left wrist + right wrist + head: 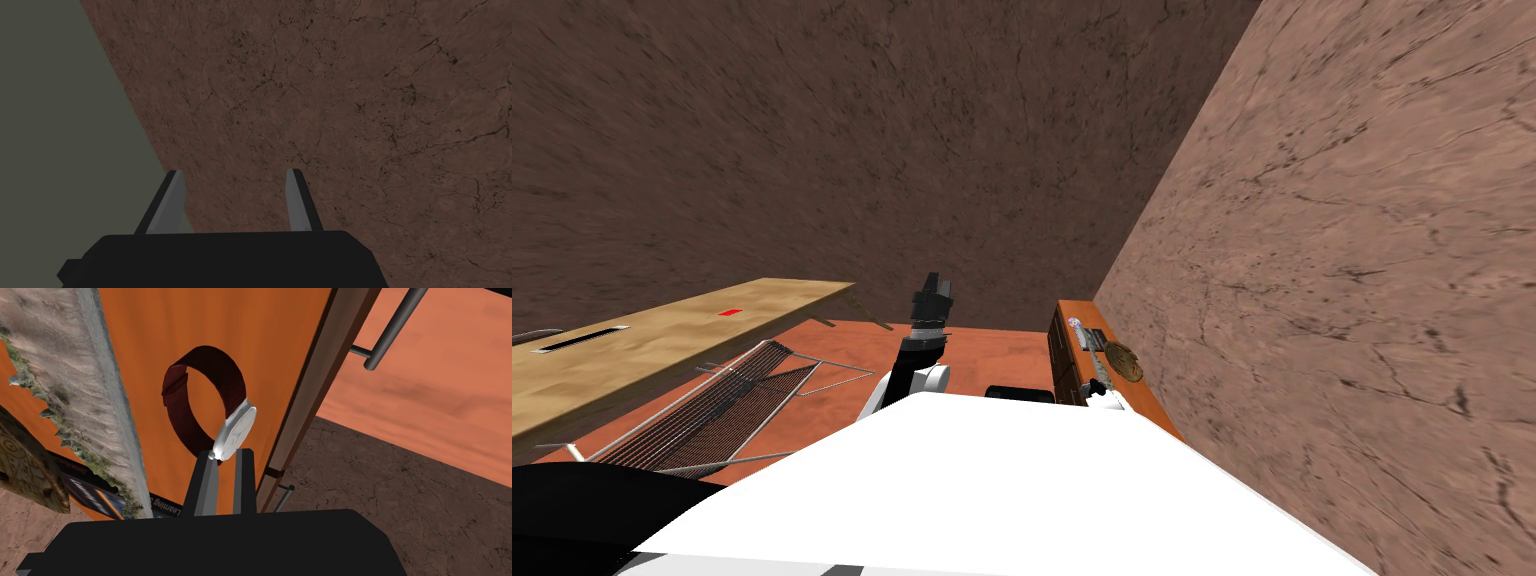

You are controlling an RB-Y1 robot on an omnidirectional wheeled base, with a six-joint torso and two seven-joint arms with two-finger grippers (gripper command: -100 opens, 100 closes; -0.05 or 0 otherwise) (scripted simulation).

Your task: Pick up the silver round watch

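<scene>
The orange tabletop (1150,408) I am working at belongs to a low cabinet that stands on the reddish floor (992,355), right of centre in the head view and hard by the wall. In my right wrist view the silver round watch (235,430) stands on edge mid-frame, its dark red band looping against the orange. Along the left edge lies a long, rough grey slab (75,388) with a mossy fringe. A carved round disc (22,473) sits at lower left, and a printed book (95,495) lies under both.

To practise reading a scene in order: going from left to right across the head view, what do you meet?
Light wooden table → raised left arm → orange cabinet → brown stone wall.
</scene>
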